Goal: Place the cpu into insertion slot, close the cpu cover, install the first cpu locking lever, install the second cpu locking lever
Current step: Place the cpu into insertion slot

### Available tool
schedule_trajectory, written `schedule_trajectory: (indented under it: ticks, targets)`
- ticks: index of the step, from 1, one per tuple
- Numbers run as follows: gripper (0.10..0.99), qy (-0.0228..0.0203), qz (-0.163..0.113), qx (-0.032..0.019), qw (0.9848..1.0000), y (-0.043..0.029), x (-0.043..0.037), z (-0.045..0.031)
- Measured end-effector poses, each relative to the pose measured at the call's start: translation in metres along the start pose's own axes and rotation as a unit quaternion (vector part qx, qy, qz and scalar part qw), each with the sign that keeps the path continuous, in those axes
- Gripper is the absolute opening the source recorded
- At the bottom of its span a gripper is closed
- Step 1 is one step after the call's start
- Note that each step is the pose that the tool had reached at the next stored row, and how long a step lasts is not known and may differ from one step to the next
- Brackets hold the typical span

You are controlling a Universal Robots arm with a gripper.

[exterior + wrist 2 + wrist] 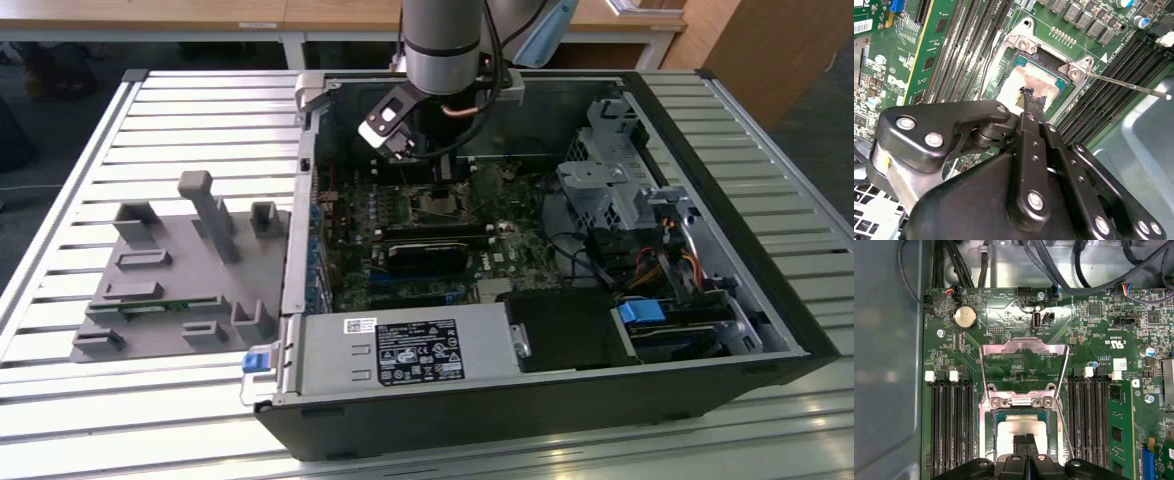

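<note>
We see the gripper (1026,440) with its fingers pressed together, the tip down over the silver top of the cpu (1014,429); whether tip and chip touch we cannot tell. The cpu lies flat in the socket of the green motherboard (1004,315), between two banks of black memory slots (951,425). The cpu cover (1024,345) stands swung open, hinged at one socket edge. A thin locking lever (1129,86) sticks out free beside the socket. In the exterior view the arm (447,40) reaches down into the open computer case (747,250) on the slatted bench (80,150)
</note>
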State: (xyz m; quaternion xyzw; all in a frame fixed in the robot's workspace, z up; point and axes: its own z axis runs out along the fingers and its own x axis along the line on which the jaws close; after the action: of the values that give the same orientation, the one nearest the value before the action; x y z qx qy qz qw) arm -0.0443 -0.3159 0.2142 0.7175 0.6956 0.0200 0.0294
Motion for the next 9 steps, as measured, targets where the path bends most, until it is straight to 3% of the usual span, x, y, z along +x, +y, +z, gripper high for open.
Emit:
schedule_trajectory:
  ticks: [9]
  targets:
    - [0.106, 0.0, 0.0, 0.0002, 1.0, 0.0002, 0.0, -0.0026]
